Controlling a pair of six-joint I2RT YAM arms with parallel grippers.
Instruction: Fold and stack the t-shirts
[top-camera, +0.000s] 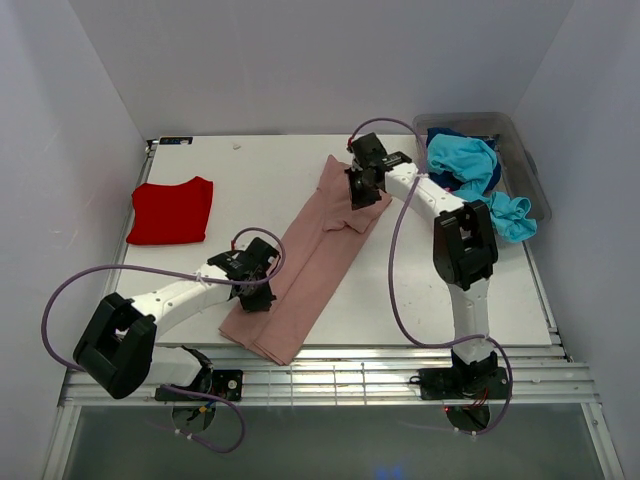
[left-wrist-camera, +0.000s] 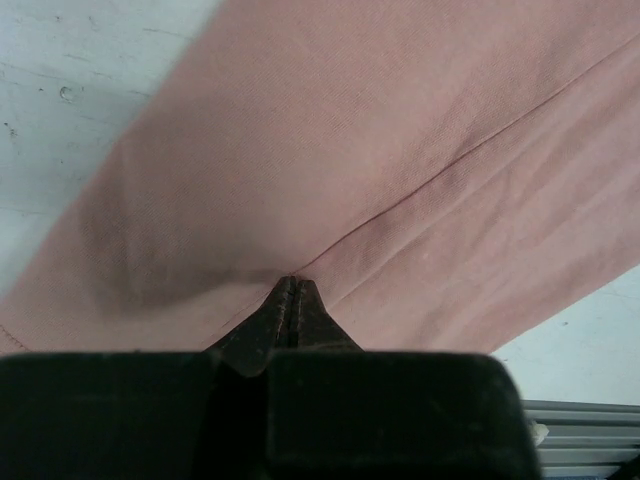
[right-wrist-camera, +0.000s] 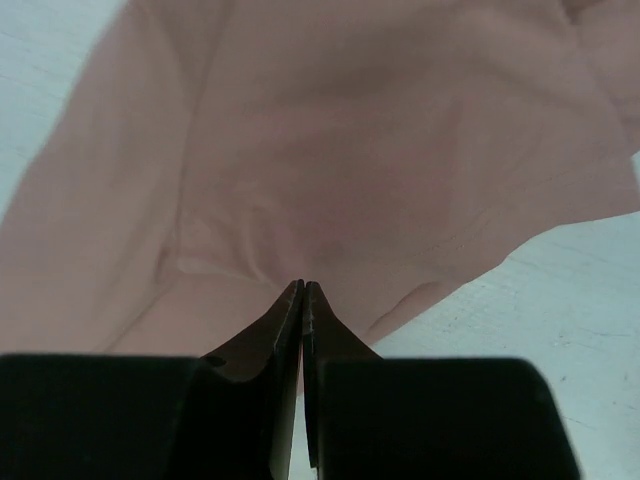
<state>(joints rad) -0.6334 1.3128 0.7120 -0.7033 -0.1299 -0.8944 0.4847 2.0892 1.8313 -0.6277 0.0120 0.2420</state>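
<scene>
Pinching dusty-pink tee (top-camera: 320, 250), jaws closed at both ends

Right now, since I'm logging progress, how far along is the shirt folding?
Done: the red t-shirt lies folded at the left. In hand: the dusty-pink t-shirt is a long strip, with the left fingers and right fingers pinching it near each end. Left: the turquoise t-shirt and navy t-shirt heaped in the plastic bin; nothing stacked.
</scene>
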